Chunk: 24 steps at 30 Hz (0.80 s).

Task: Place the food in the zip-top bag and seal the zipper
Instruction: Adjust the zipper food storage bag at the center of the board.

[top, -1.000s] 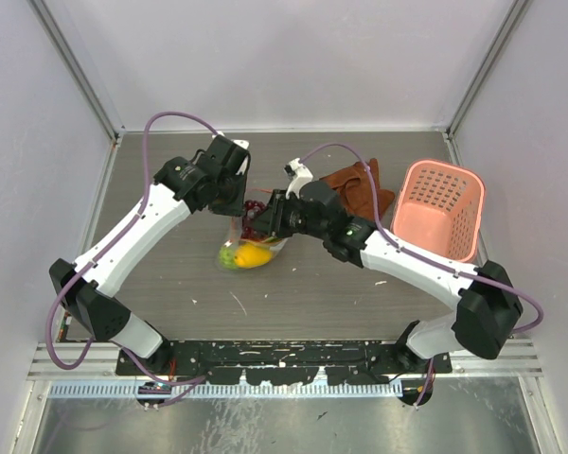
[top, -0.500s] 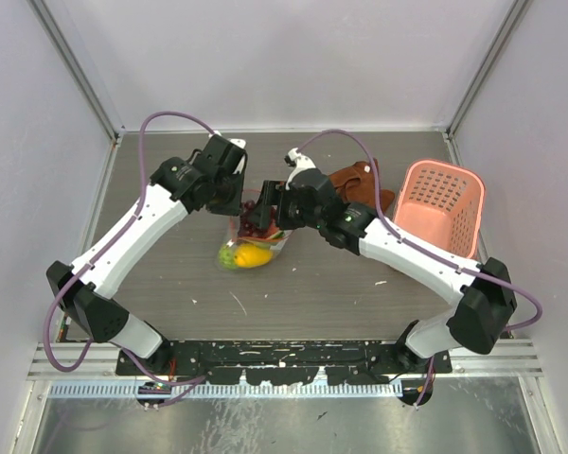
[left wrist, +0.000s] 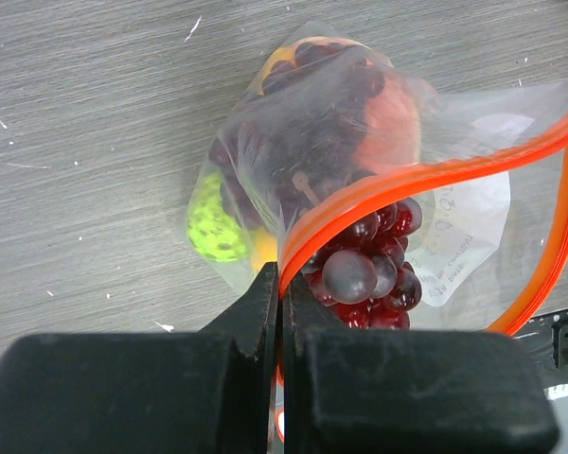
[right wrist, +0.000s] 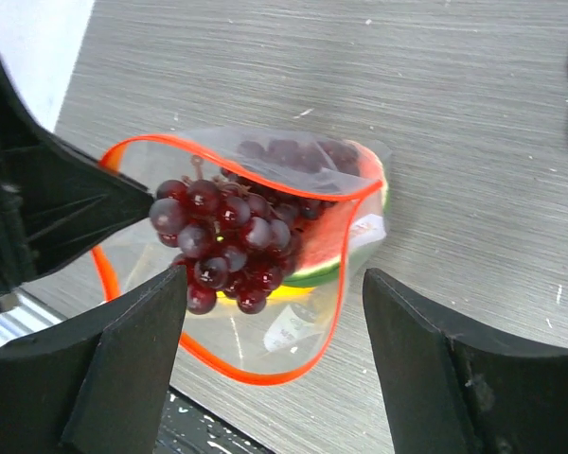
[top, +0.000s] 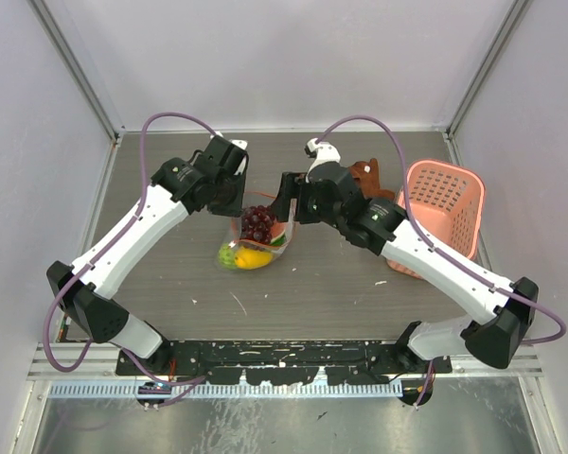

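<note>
Left gripper (left wrist: 281, 284) is clamped on the zipper (left wrist: 435, 175) rim, holding the zip-top bag (left wrist: 293, 104) open mid-table, left of the pink basket (top: 454, 170). Right gripper (right wrist: 276, 284) hangs over the mouth, jaws spread, empty. All 4 fruits look bagged, though the grape bunch (right wrist: 222, 236) rides at the rim. I judge loading done; next I'd settle the grapes lower, then pinch the zipper shut. Handwriting on the bag's white label (left wrist: 464, 236) is unreadable.
</note>
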### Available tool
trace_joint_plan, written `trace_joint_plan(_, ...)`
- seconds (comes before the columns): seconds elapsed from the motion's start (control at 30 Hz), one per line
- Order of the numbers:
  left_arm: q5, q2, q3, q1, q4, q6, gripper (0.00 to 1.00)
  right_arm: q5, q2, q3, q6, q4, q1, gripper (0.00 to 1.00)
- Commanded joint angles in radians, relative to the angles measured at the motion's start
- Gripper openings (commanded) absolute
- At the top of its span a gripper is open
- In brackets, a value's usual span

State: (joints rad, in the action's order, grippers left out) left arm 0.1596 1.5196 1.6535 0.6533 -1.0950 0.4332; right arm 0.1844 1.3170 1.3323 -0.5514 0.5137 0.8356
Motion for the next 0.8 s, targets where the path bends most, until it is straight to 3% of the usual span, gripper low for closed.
trace_joint_plan(0.0, -0.005, -0.049, 0.005, 0.000, 0.037, 0.003, 0.00, 0.081, 0.006, 0.001, -0.009, 0.036, 0.000, 0.78)
trace_joint_plan(0.17, -0.006, -0.047, 0.005, 0.000, 0.036, 0.003, 0.00, 0.068, 0.081, -0.004, -0.013, 0.036, 0.000, 0.67)
trace_joint_plan(0.3, -0.004, -0.038, 0.014, -0.001, 0.026, -0.001, 0.00, 0.055, 0.125, 0.033, -0.012, 0.058, 0.001, 0.40)
trace_joint_plan(0.37, -0.002, -0.032, 0.028, 0.000, 0.014, 0.001, 0.00, 0.054, 0.129, 0.060, -0.009, 0.075, 0.000, 0.18)
trace_joint_plan(0.43, -0.004, -0.027, 0.044, 0.000, -0.004, 0.006, 0.00, 0.044, 0.124, 0.088, -0.011, 0.093, 0.000, 0.04)
trace_joint_plan(0.77, -0.010, -0.031, 0.112, 0.019, -0.090, 0.023, 0.00, -0.098, 0.058, 0.195, -0.038, 0.178, 0.000, 0.00)
